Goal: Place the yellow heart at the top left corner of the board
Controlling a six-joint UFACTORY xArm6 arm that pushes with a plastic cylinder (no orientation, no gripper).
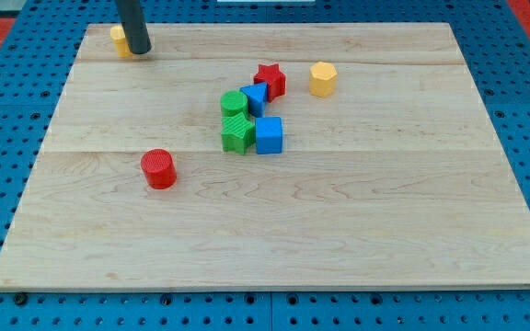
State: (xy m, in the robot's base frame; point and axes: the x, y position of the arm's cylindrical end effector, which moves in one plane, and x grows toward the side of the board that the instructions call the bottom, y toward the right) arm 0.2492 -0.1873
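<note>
On my desk I count eight blocks: two red, a cylinder and a star; two green; two blue; two yellow.

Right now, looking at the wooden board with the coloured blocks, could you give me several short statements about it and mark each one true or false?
1. The yellow heart-shaped block lies near the view's top-left corner of the wooden board. True.
2. My tip is at the view's right side of that yellow block. True.
3. The red cylinder block touches the green blocks. False: it stands alone, toward the view's left of them.
4. The yellow hexagonal block sits at the view's bottom edge. False: it is in the upper half, right of the red star block.
5. The blue cube block is beside a green block. True.
</note>
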